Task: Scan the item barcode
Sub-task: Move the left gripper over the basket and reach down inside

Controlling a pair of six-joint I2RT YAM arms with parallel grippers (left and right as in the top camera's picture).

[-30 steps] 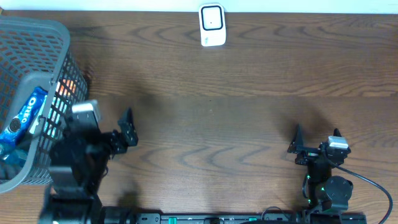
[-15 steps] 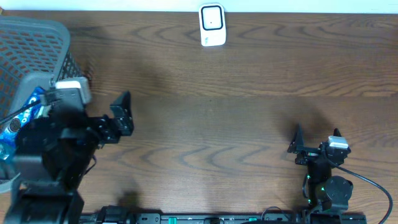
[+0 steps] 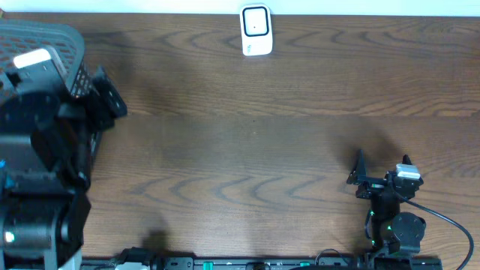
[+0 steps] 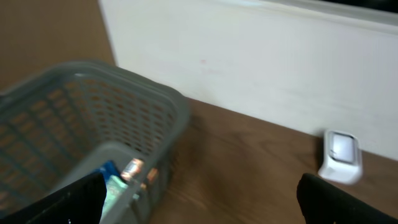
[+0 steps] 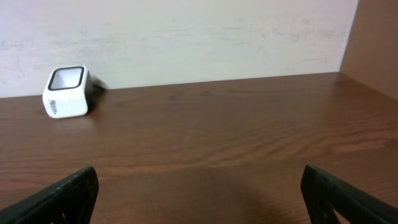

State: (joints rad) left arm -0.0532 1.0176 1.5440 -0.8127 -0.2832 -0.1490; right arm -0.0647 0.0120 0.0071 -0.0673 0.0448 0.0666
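A: Why does our left gripper (image 3: 107,94) hang at the edge of the basket (image 4: 146,93), its 2 jaws spread wide?

B: We think because the blue packet (image 4: 110,176) lies inside. Our right gripper (image 3: 381,162), also spread and empty, waits well apart from the scanner (image 3: 255,30).

Grey lattice basket (image 4: 93,106), white scanner (image 3: 255,31) with dark window, dark brown wood-grain table (image 3: 262,150), blue packet (image 4: 111,170).

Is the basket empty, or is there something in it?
Not empty: left wrist view shows blue and orange packets inside the basket.
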